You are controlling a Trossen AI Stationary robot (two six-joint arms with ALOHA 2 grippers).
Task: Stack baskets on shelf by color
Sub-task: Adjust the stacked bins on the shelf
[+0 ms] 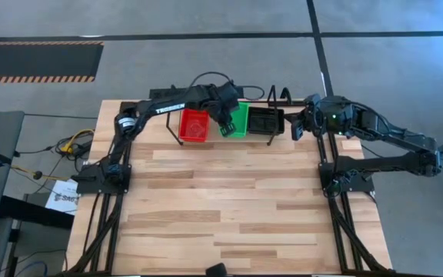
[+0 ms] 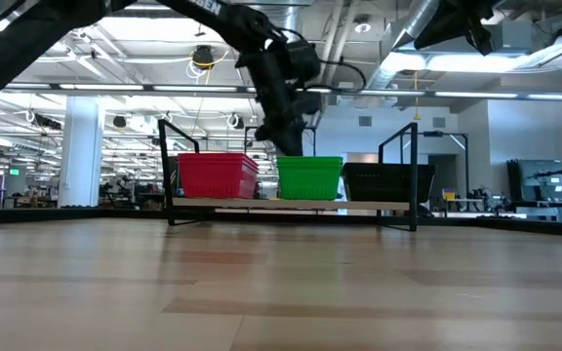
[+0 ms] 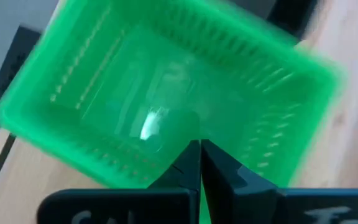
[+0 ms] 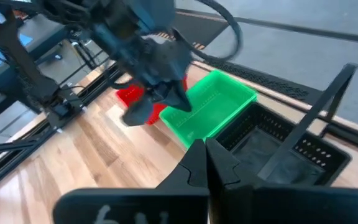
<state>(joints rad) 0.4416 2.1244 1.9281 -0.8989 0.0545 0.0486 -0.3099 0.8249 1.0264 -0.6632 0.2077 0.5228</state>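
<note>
- Red stack (image 2: pixel 218 175), green stack (image 2: pixel 309 177) and black stack (image 2: pixel 388 181) sat sorted on the shelf (image 2: pixel 291 205); task looked nearly done.
- Left gripper (image 3: pixel 199 163), clenched empty, hovered just above green.
- Right gripper (image 4: pixel 205 163), also clenched, waited beside black.

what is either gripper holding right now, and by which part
Nothing is held. The left gripper is shut and empty just above the near rim of the green basket on the shelf. The right gripper is shut and empty beside the black basket.
</note>
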